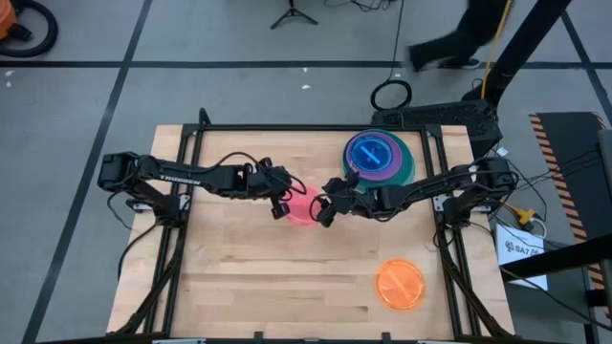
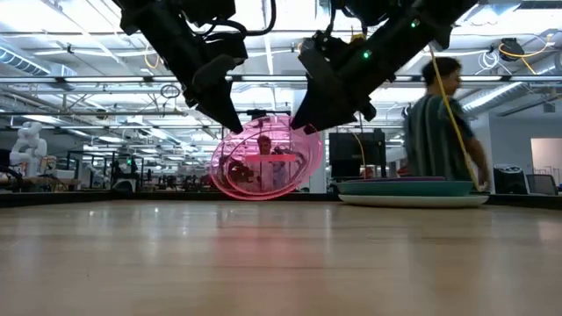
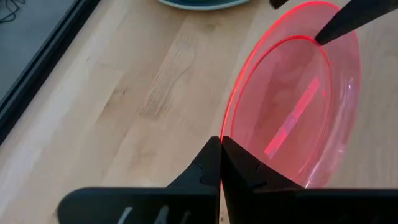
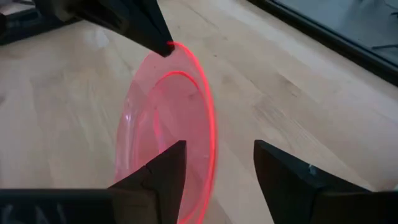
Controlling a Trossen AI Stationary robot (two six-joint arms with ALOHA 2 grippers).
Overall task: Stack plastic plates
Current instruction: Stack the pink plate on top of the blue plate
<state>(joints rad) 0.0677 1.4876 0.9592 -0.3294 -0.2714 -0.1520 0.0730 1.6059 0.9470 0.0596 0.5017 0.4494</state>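
- Pinching the rim of a pink-red plate (image 1: 302,209) with my left gripper (image 1: 287,204), fingers pressed together on its edge, I hold it tilted up above the table (image 1: 249,277) near the middle.
- My right gripper (image 1: 325,209) sits just beside the plate's other edge, fingers about half open with the rim between them, not clamped.
- Farther right, at the back of the table, a stack of plates (image 1: 379,157) rests, whitish at the bottom, blue on top.
- An orange plate (image 1: 400,284) lies alone near the front right.
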